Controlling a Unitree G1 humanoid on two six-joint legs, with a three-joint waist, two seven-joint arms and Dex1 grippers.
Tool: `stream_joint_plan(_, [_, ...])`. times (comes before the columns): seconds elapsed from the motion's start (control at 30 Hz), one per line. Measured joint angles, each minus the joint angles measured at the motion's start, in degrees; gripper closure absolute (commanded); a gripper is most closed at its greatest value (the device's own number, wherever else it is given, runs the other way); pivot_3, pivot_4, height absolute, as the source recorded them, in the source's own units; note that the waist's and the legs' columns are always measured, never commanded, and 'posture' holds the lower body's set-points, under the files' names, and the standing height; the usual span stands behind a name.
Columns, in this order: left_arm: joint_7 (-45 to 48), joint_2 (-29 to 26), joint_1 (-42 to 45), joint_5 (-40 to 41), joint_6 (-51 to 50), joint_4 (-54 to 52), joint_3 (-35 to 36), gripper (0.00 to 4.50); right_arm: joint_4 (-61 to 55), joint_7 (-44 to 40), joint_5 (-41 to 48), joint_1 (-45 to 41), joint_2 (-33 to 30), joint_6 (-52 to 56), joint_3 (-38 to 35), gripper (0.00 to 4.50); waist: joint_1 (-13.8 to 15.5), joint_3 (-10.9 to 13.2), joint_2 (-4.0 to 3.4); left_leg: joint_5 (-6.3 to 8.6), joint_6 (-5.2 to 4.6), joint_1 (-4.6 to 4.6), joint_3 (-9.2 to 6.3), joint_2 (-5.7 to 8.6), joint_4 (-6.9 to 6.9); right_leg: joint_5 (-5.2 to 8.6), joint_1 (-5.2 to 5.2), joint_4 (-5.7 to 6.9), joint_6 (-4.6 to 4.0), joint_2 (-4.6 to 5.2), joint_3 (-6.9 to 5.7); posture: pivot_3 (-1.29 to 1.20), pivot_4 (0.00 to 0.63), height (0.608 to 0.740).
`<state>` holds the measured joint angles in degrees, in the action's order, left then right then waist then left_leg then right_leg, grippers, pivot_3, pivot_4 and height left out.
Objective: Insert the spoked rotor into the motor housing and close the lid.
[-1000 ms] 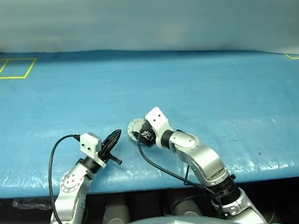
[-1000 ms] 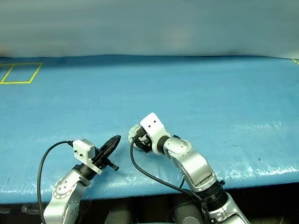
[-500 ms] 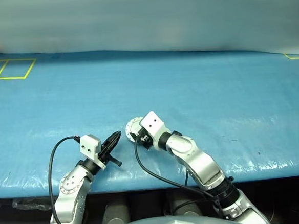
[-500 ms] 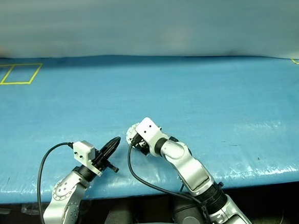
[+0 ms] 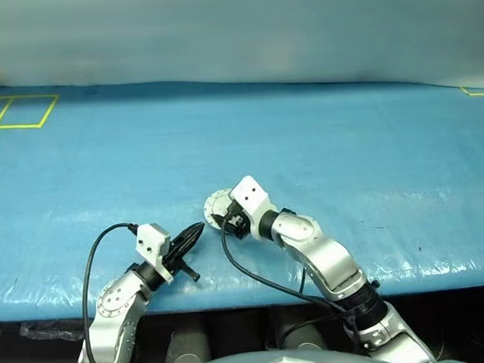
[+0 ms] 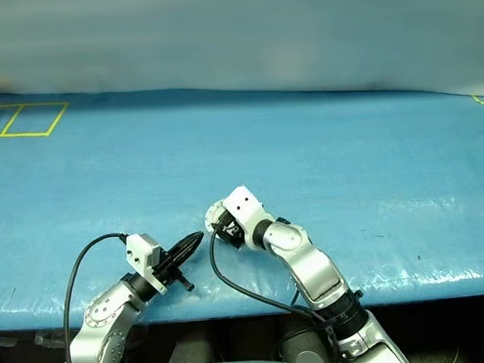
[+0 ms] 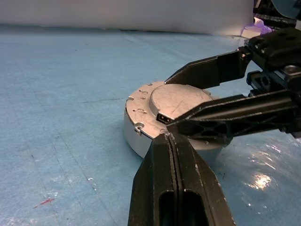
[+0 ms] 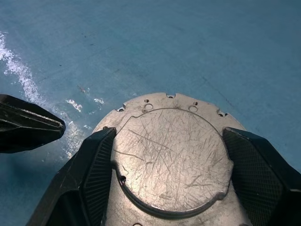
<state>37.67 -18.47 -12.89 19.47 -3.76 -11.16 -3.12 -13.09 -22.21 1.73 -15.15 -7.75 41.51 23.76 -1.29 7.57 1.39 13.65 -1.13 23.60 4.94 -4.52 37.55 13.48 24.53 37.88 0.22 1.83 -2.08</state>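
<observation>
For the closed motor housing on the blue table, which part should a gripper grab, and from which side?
Best by the raised round centre of its top, one finger on each opposite flank, coming from the robot's side, low over the table. The motor housing sits flat with the lid down, and the raised centre offers an edge. The right gripper already straddles it there; the shut left gripper points at its near edge.

- One motor housing [image 7: 141, 134], its one lid [image 8: 171, 157] closed on top.
- Two end effectors: the left end effector [image 7: 170, 141] and the right end effector [image 8: 169, 188].
- One blue counter [image 5: 348, 149].
- Two yellow-taped squares [image 5: 9, 112] at its far corner.
</observation>
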Motion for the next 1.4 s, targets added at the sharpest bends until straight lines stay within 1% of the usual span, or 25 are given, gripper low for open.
stream_joint_plan(0.1, [0.2,0.0,-0.5,0.0,-0.5,-0.1,-0.3,4.5,-0.2,-0.2,0.4,-0.6,-0.1,1.2,-0.5,1.23,0.0,0.0,-0.02,0.01,0.01,0.0,0.0,0.02,0.0,0.0,0.0,-0.01,0.0,0.1,-0.05,0.0,0.15,0.74])
stream_joint_plan(0.23, [1.0,0.0,-1.3,0.0,-0.8,-0.1,-0.7,4.5,-0.4,-1.5,0.3,-2.0,-1.7,1.4,0.6,1.23,0.0,0.1,-0.09,0.01,0.01,0.06,0.0,0.07,-0.01,0.0,0.05,-0.05,0.01,0.17,-0.1,0.0,0.15,0.74])
stream_joint_plan(0.37, [1.1,0.3,-1.8,-0.1,-0.8,-0.1,-1.3,4.5,-0.6,-3.1,1.8,-2.6,-1.9,2.8,-0.5,1.23,0.0,0.1,-0.08,0.01,0.01,0.13,0.0,0.07,-0.09,0.02,0.09,-0.09,-0.02,0.16,-0.12,0.0,0.15,0.74])
stream_joint_plan(0.53, [1.1,0.4,-2.2,-0.3,-0.8,-0.1,-1.9,4.5,-0.5,-5.2,1.9,-2.6,-3.7,-0.5,0.0,1.23,0.1,0.1,-0.08,0.01,0.0,0.3,0.02,0.11,-0.19,0.04,0.05,-0.07,-0.06,0.1,-0.11,0.0,0.15,0.74])
stream_joint_plan(0.63, [1.1,0.4,-2.2,-0.3,-0.8,-0.1,-1.9,4.5,0.2,-5.5,1.9,-2.6,-3.7,-2.0,0.1,1.23,0.0,0.1,-0.07,0.01,0.0,0.29,0.03,0.1,-0.26,0.07,0.06,-0.08,-0.08,-0.19,-0.09,0.0,0.15,0.74])
stream_joint_plan(1.03, [1.1,0.7,-2.3,-0.3,-0.8,-0.1,-2.0,4.5,3.5,-8.3,2.0,-1.4,-3.5,-9.7,-0.5,1.23,-0.1,0.1,-0.07,0.01,0.0,0.26,0.04,0.03,-0.26,0.09,0.06,-0.07,-0.1,-0.29,-0.08,0.0,0.15,0.74])
stream_joint_plan(1.4, [1.1,1.1,-2.1,-0.3,-0.8,-0.1,-2.5,4.5,3.7,-11.1,1.4,-2.3,-4.2,-10.6,0.7,1.23,0.0,0.1,-0.07,0.01,0.01,0.26,0.04,0.04,-0.26,0.09,0.06,-0.06,-0.1,-0.3,-0.08,0.0,0.15,0.74])
